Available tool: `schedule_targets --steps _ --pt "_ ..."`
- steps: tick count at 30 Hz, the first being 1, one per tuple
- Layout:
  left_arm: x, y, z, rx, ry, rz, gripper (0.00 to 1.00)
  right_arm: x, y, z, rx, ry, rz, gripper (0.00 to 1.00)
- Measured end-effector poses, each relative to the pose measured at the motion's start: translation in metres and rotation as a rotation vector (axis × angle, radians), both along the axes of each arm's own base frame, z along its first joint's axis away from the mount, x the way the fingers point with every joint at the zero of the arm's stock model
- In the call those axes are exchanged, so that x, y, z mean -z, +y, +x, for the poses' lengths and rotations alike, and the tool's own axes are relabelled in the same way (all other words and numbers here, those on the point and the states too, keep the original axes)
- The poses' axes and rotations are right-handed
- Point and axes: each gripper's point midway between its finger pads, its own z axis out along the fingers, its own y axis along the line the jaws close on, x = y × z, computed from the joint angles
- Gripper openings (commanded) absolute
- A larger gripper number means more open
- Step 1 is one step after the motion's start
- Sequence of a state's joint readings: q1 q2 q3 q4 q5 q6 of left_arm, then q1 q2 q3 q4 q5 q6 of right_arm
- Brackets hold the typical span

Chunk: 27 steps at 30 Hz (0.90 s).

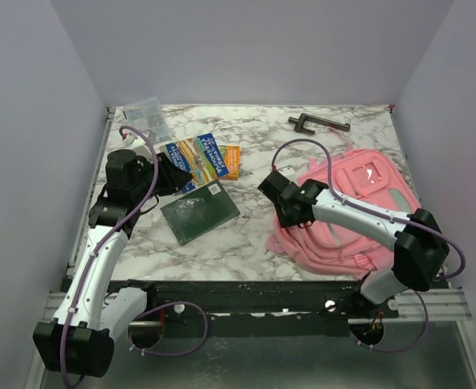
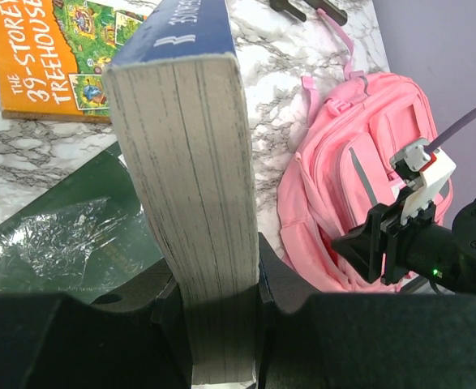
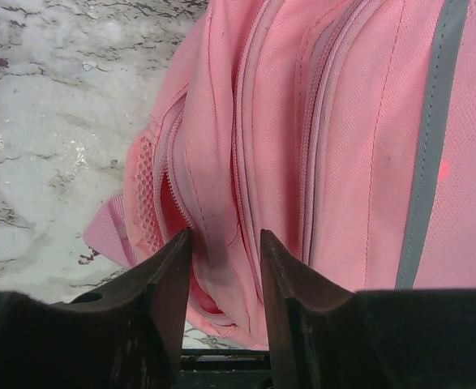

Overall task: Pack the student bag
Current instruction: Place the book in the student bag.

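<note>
your right pincer (image 3: 221,271) straddled a fold by the open zip of the bag (image 3: 343,121); whether it had bitten the cloth i could not tell; the bag lay flat on the right of the table (image 1: 246,243); your left pincer (image 2: 221,284) pinched the blue book (image 2: 193,178) across its covers; you would have done well to lift that mouth wide before bringing the book over.

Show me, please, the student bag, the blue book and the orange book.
student bag (image 1: 367,180), top external view, on its front pocket.
blue book (image 2: 193,211), left wrist view, on its page edge.
orange book (image 2: 47,77), left wrist view, on its cover.
</note>
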<state>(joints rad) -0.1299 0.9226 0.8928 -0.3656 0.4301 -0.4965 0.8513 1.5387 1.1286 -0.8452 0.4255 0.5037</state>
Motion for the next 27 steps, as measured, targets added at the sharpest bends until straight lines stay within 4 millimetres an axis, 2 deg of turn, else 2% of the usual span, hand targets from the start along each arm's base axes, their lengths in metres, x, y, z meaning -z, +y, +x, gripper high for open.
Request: schedule_targets --steps 6,9,12,16,17,18,21,24,27 --pt "0.001 -0.004 -0.002 0.023 0.011 -0.013 0.00 -0.001 -0.001 0.000 0.000 -0.003 -0.003 0.40" --pt "0.001 -0.005 -0.002 0.029 0.013 -0.016 0.00 0.001 -0.001 0.000 -0.005 0.000 -0.009 0.45" --pt "0.001 -0.005 -0.002 0.029 0.014 -0.018 0.00 0.008 -0.002 0.000 -0.005 0.008 -0.026 0.50" --pt "0.001 -0.005 -0.002 0.029 0.013 -0.018 0.00 0.021 -0.009 -0.002 -0.007 0.013 -0.089 0.50" --pt "0.001 -0.005 -0.002 0.029 0.014 -0.018 0.00 0.024 -0.010 -0.002 -0.010 0.011 -0.109 0.47" --pt "0.001 -0.005 -0.002 0.029 0.014 -0.018 0.00 0.026 -0.010 -0.002 -0.013 0.006 -0.124 0.39" --pt "0.002 -0.005 -0.002 0.029 0.017 -0.018 0.00 0.029 -0.012 0.001 -0.017 -0.015 -0.162 0.02" --pt "0.003 -0.005 -0.001 0.029 0.021 -0.018 0.00 0.025 -0.016 0.006 -0.004 -0.050 -0.189 0.01" --pt "0.005 -0.006 0.000 0.031 0.030 -0.021 0.00 0.013 -0.015 0.012 -0.012 -0.084 -0.191 0.00"
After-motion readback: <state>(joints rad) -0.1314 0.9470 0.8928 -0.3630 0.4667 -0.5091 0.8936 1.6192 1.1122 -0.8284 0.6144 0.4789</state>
